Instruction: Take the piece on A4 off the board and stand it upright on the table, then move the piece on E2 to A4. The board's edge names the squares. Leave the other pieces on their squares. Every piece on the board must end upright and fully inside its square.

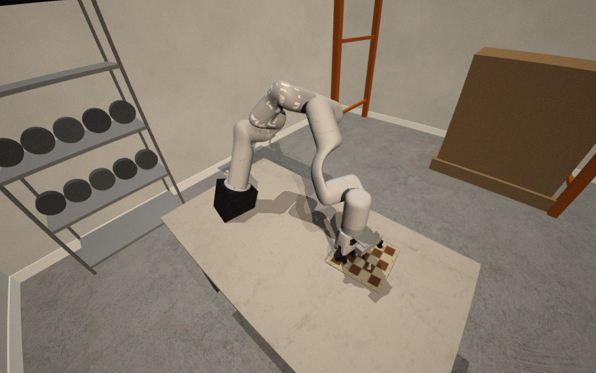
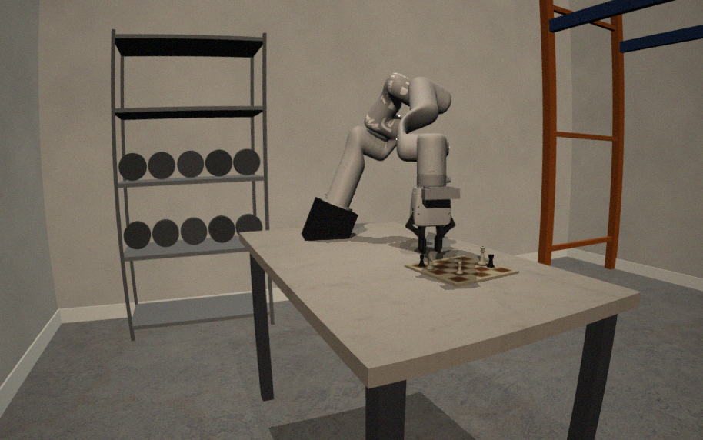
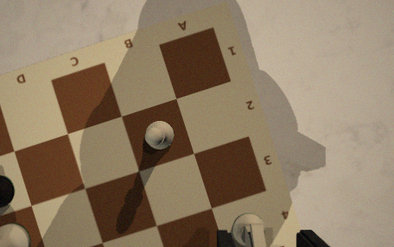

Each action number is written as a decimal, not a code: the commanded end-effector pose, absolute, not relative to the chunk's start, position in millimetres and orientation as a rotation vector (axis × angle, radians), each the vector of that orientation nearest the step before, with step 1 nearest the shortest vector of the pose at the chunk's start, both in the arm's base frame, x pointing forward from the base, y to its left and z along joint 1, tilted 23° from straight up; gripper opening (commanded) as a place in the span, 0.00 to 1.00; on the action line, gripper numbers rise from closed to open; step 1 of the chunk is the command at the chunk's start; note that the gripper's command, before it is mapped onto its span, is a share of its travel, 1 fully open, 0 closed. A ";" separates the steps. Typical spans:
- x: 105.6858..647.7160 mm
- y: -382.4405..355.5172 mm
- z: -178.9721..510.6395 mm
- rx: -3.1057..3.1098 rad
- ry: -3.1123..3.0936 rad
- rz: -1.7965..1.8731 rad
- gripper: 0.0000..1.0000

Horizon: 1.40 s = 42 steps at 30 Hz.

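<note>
The small chessboard (image 1: 374,280) (image 2: 458,278) (image 3: 257,129) lies on the table (image 1: 263,272) (image 2: 362,301) (image 3: 346,65). A white piece (image 3: 248,226) (image 2: 429,263) stands upright on A4. My gripper (image 3: 265,239) (image 1: 345,258) (image 2: 430,245) hangs just above it, fingers apart on either side of its top and not clamping it. The piece sits nearer the left finger in the wrist view. A black piece (image 3: 4,190) (image 2: 490,261) stands at about E2, cut by the wrist view's left edge.
A white pawn (image 3: 159,135) (image 2: 459,267) stands on B2. A white piece (image 3: 12,235) (image 2: 482,255) stands near E3. A black pawn (image 2: 421,259) stands close beside the gripper. The arm's black base (image 1: 234,202) sits at the table's back.
</note>
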State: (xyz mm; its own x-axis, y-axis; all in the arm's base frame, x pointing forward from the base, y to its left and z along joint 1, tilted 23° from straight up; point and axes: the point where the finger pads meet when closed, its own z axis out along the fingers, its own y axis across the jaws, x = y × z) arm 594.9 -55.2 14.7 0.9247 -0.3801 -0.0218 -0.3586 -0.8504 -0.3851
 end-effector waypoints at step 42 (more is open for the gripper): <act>597.2 -54.1 11.5 -2.695 0.539 -0.084 0.39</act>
State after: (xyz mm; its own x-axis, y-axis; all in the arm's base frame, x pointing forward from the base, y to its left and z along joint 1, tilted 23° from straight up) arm 595.5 -54.3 12.2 0.9247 -0.3802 -0.0212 -0.3585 -0.8504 -0.3852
